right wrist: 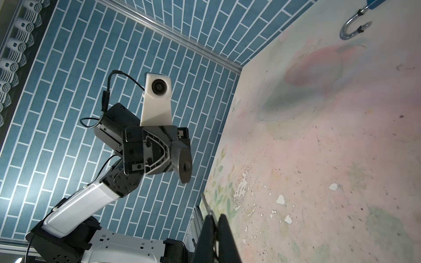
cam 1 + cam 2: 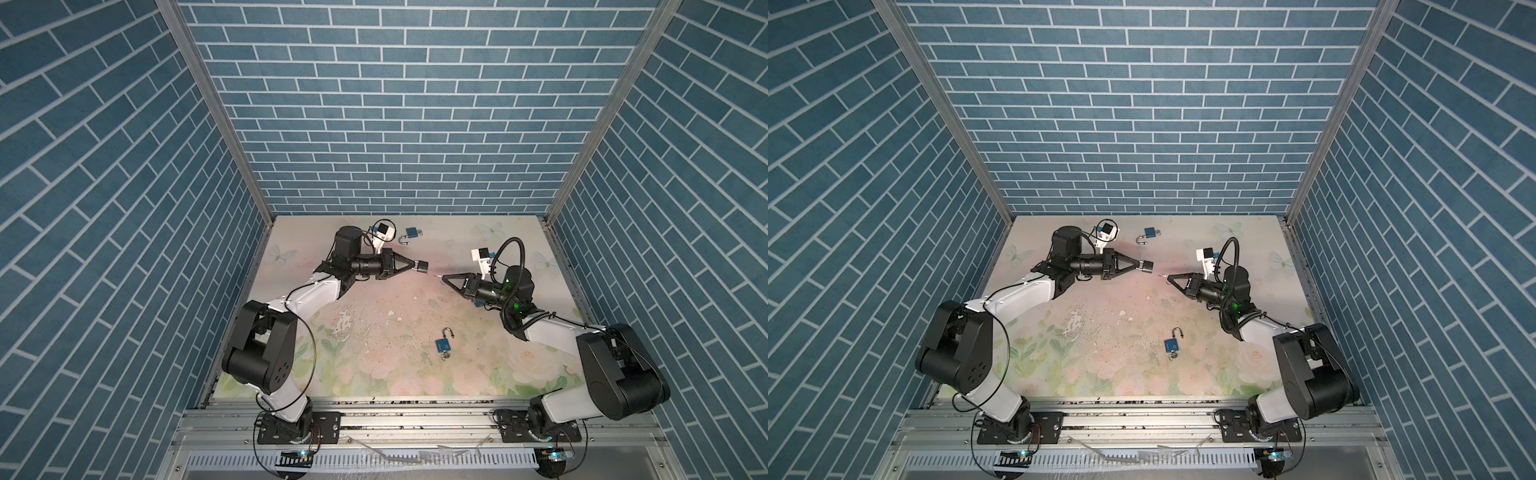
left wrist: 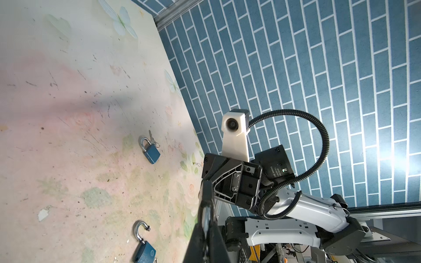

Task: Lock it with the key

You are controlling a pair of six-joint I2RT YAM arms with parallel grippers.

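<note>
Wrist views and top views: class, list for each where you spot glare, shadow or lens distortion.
Left wrist view: a bright glare patch on the brick wall, a grey shadow across the table. Right wrist view: a fainter glow on the wall, a diffuse shadow on the table. In both top views: the wide lens makes the side walls splay outward.

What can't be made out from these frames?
- Thin metal key in the right gripper: too small in both top views; blade detail unreadable.
- Dark grey padlock in the left gripper: shackle hidden inside the grip in both top views; open or closed unclear.
- Blue padlock: body cut off by the right wrist view's edge; only its shackle shows.
</note>
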